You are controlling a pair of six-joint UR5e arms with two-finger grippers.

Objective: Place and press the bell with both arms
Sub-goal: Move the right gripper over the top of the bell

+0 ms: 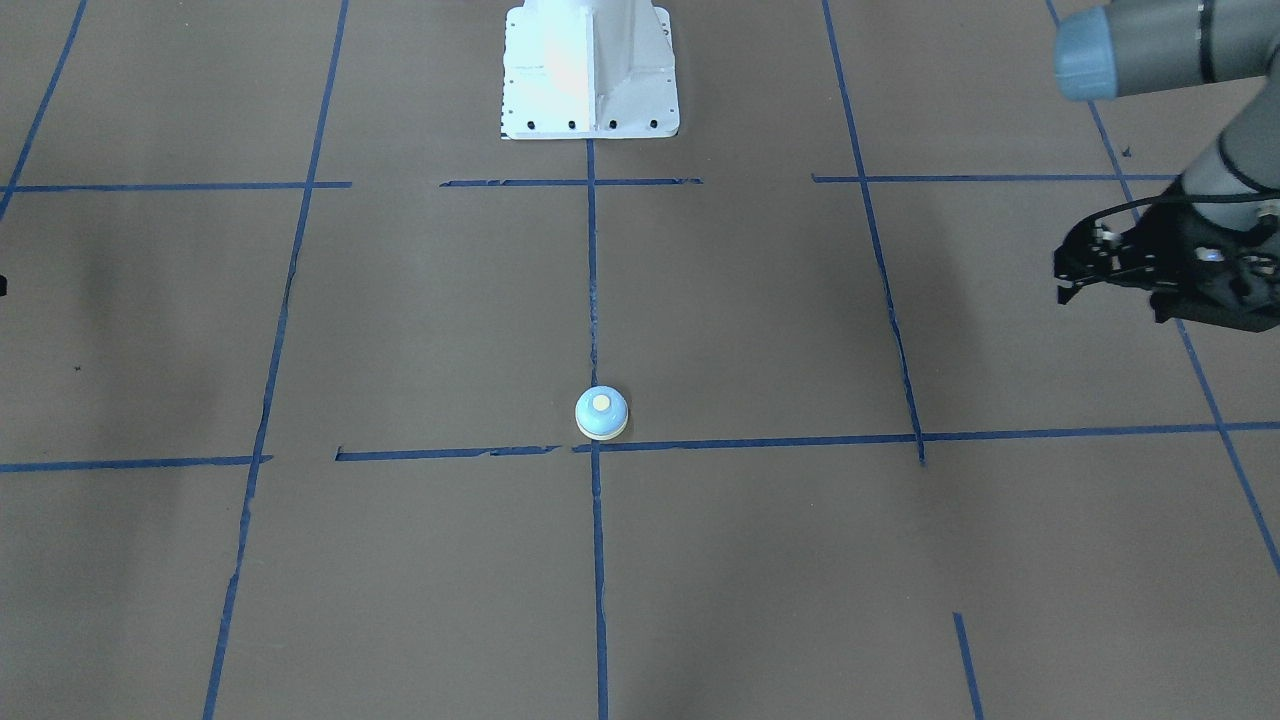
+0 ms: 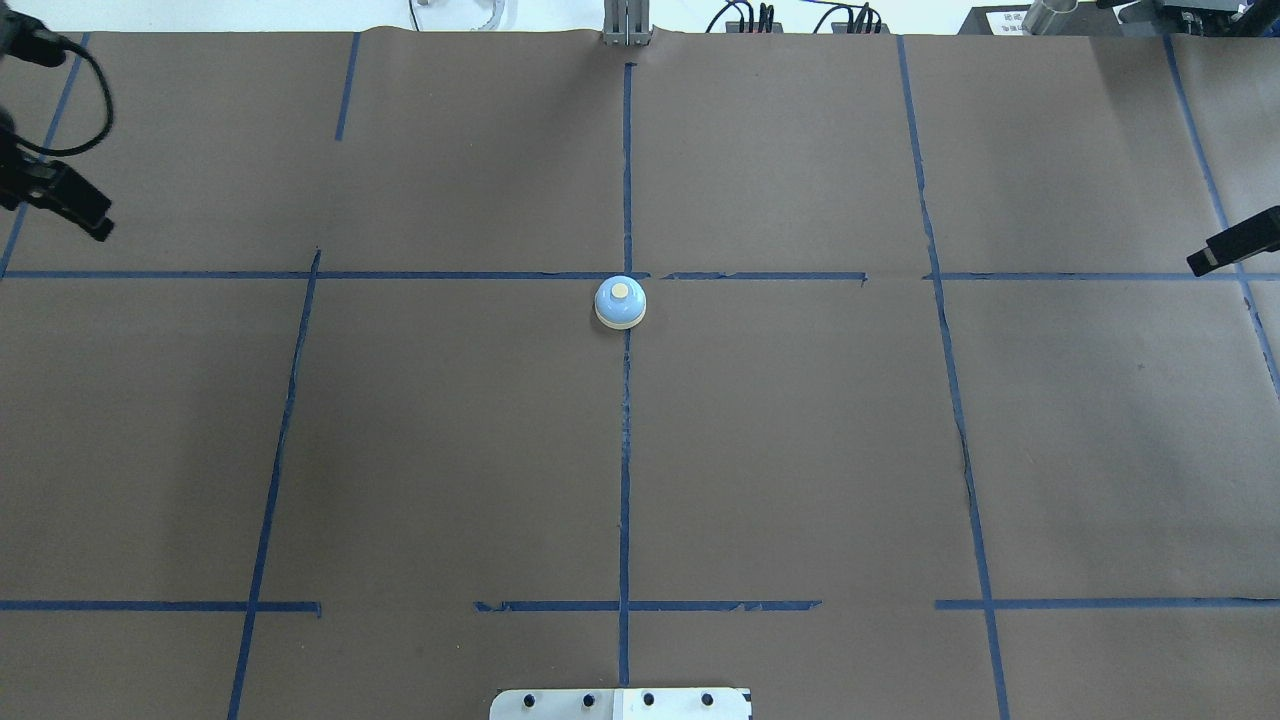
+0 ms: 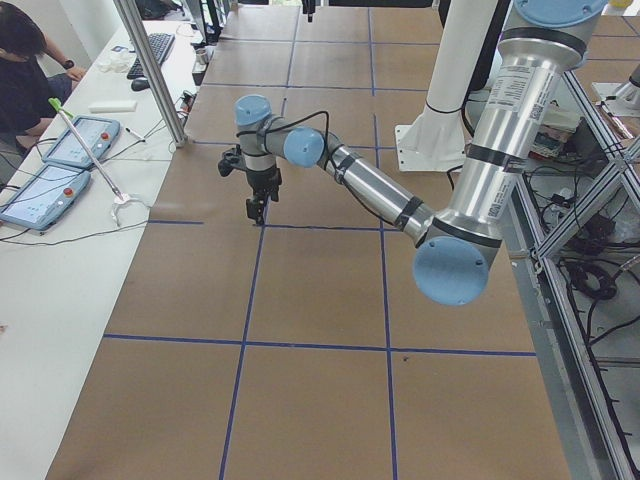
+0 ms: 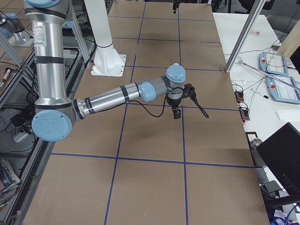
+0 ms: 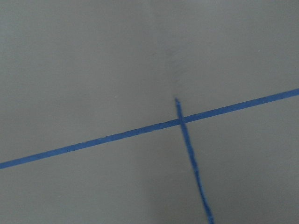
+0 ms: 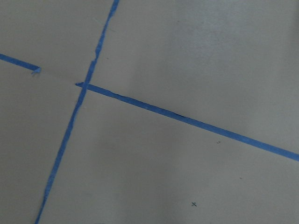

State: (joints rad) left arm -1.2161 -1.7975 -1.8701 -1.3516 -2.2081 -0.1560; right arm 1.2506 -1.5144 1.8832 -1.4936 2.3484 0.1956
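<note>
Both grippers off to the sides, bell alone mid-table.

Left gripper [image 2: 96, 224] fingers read as one dark wedge, can't tell if pressed together or spread. Right gripper [image 2: 1203, 263] shows only a black bar at the frame edge, so same, can't tell. Neither holds or touches anything. Both hang above the table [image 2: 800, 450], well apart from the bell [image 2: 620, 302], one on each side of it. Left arm [image 3: 370, 190] and right arm [image 4: 112, 97] stretch out low from the robot's side. The bell is upright, button on top, on the brown paper just beside a crossing of blue tape [image 2: 627, 450]. The white pedestal base [image 1: 590, 70] is well behind the bell, along the same centre tape line. Wrist views show only paper and tape crossings.
</note>
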